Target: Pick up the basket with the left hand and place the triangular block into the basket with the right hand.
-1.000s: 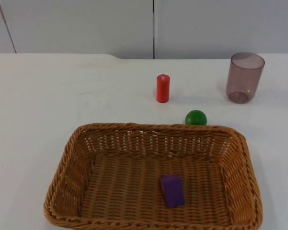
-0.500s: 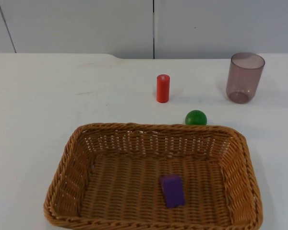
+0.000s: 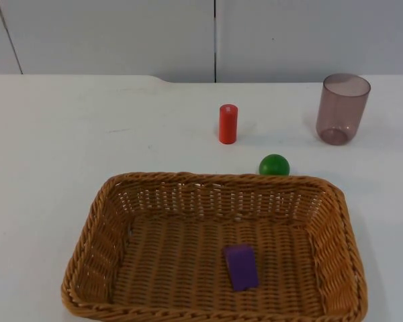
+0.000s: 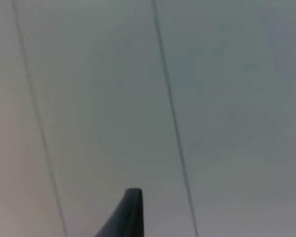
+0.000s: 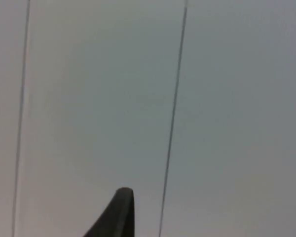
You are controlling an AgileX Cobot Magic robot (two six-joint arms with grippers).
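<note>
Resting on the worktop, basket already holds purple block. Beyond its far rim: green ball, red cylinder, tinted cup. Both arms wait facing the wall; both grippers open. Judged: task complete, nothing further needed.

Left claw and right claw, both raised toward panelled wall.
</note>
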